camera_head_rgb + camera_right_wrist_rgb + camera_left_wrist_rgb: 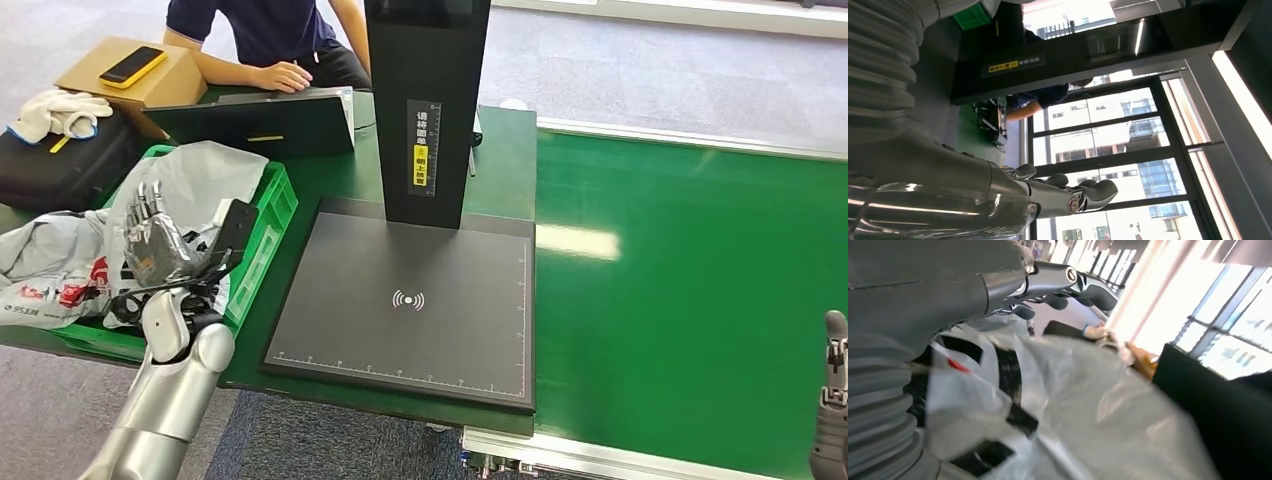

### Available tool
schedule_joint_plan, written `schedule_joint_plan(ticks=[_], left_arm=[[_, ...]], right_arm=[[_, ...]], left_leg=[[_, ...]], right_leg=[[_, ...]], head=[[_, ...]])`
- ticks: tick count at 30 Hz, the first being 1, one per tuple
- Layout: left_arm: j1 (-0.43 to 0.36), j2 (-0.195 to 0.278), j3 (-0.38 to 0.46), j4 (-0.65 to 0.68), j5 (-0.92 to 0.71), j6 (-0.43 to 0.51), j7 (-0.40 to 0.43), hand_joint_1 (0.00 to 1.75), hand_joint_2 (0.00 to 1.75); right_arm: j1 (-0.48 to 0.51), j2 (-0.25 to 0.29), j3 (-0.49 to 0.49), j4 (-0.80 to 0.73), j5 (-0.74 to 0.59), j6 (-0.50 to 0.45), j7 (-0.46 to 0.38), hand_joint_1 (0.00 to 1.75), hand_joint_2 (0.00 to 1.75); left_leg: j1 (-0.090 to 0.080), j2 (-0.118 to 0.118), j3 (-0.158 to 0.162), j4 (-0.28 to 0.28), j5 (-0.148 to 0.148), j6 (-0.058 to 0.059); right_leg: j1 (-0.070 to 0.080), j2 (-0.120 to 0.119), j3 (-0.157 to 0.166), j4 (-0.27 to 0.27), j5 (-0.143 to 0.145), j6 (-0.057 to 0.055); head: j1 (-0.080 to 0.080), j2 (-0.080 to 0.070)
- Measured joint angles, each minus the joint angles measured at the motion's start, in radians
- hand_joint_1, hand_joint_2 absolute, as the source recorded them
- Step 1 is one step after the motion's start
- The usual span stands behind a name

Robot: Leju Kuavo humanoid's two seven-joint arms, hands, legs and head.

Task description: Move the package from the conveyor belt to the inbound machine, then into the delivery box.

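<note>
Grey package (60, 265) lies in green box (275, 205) under left hand (150, 240).

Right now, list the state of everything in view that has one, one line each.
Left hand: over the crate, fingers apart, holding nothing.
Right hand: at the belt's near edge, fingers extended, holding nothing.
Crate: holds grey packages.
Packages: lying crumpled in the crate, one spilling over its left side.
Scanner pad: bare.
Belt: bare.
Laptop: open, facing the person.
Phone: lying on the cardboard box.
</note>
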Motion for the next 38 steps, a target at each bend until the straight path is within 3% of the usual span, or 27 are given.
schedule_joint_plan(ticks=[5, 10, 14, 20, 22, 23, 26, 27, 30, 34, 38], left_arm=[[0.157, -0.004, -0.001, -0.343, 0.224, 0.107, -0.147, 0.00, 1.75], [0.319, -0.039, -0.002, -0.672, 0.453, 0.149, -0.391, 0.00, 1.75], [0.376, -0.056, -0.002, -0.804, 0.476, 0.149, -0.413, 0.00, 1.75], [0.409, -0.068, -0.006, -0.889, 0.561, 0.139, -0.459, 0.00, 1.75], [0.420, -0.070, -0.020, -0.917, 0.686, 0.083, -0.485, 0.00, 1.75], [0.426, -0.072, -0.031, -0.928, 0.755, 0.026, -0.480, 0.00, 1.75], [0.441, -0.094, -0.074, -0.936, 0.947, -0.241, -0.400, 0.00, 1.75], [0.446, -0.107, -0.089, -0.925, 1.000, -0.331, -0.369, 0.00, 1.75], [0.453, -0.153, -0.136, -0.845, 1.096, -0.508, -0.307, 0.00, 1.75], [0.449, -0.191, -0.213, -0.716, 1.105, -0.567, -0.245, 0.00, 1.75], [0.449, -0.200, -0.264, -0.657, 1.080, -0.549, -0.197, 0.00, 1.75]], right_arm=[[0.015, 0.037, -0.038, -0.034, 0.036, 0.032, 0.004, 0.00, 1.75], [0.031, 0.096, -0.055, -0.073, 0.130, 0.071, -0.029, 0.00, 1.75], [0.036, 0.120, -0.055, -0.088, 0.148, 0.072, -0.041, 0.00, 1.75], [0.044, 0.133, -0.053, -0.096, 0.191, 0.059, -0.062, 0.00, 1.75], [0.059, 0.139, -0.036, -0.099, 0.270, 0.017, -0.104, 0.00, 1.75], [0.069, 0.143, -0.016, -0.101, 0.322, -0.020, -0.129, 0.00, 1.31], [0.096, 0.146, 0.097, -0.087, 0.480, -0.176, -0.168, 0.00, 1.31], [0.099, 0.146, 0.146, -0.070, 0.518, -0.233, -0.165, 0.00, 1.75], [0.090, 0.131, 0.300, 0.026, 0.584, -0.373, -0.137, 0.00, 1.75], [0.073, 0.093, 0.479, 0.128, 0.668, -0.504, -0.074, 0.00, 1.75], [0.081, 0.057, 0.598, 0.166, 0.697, -0.543, -0.009, 0.00, 1.75]], left_leg=[[0.000, 0.000, -0.001, 0.000, -0.001, 0.000], [0.000, 0.000, -0.001, 0.000, -0.002, 0.000], [0.000, 0.000, 0.000, 0.000, -0.001, 0.000], [0.000, 0.000, 0.002, 0.000, -0.001, 0.000], [0.000, -0.001, 0.002, 0.000, -0.001, 0.000], [0.000, -0.001, 0.002, 0.000, -0.001, 0.000], [0.000, -0.001, 0.002, 0.000, -0.001, 0.000], [0.000, 0.000, 0.002, 0.000, -0.001, 0.000], [0.000, 0.000, 0.003, 0.000, -0.001, 0.001], [0.000, 0.000, 0.003, 0.000, -0.001, 0.001], [0.000, 0.000, 0.003, 0.000, -0.001, 0.001]], right_leg=[[0.000, 0.000, -0.001, 0.000, 0.000, 0.000], [0.000, 0.000, -0.001, -0.001, -0.001, 0.000], [0.000, 0.000, 0.000, -0.001, -0.001, 0.000], [0.000, 0.000, 0.002, 0.000, -0.001, 0.000], [0.000, -0.001, 0.003, 0.000, -0.001, 0.000], [0.000, -0.001, 0.003, 0.000, -0.001, 0.000], [0.000, -0.001, 0.003, 0.000, -0.001, 0.000], [0.000, 0.000, 0.003, 0.000, -0.001, 0.000], [0.000, 0.001, 0.003, -0.001, 0.000, 0.000], [0.000, 0.000, 0.003, -0.001, 0.000, 0.001], [0.000, 0.000, 0.003, -0.001, 0.000, 0.000]], head=[[0.000, 0.000], [0.000, 0.000], [0.000, 0.000], [0.000, 0.000], [0.000, 0.000], [0.000, 0.000], [0.000, 0.000], [0.000, 0.000], [0.000, 0.000], [0.000, 0.000], [0.000, 0.000]])
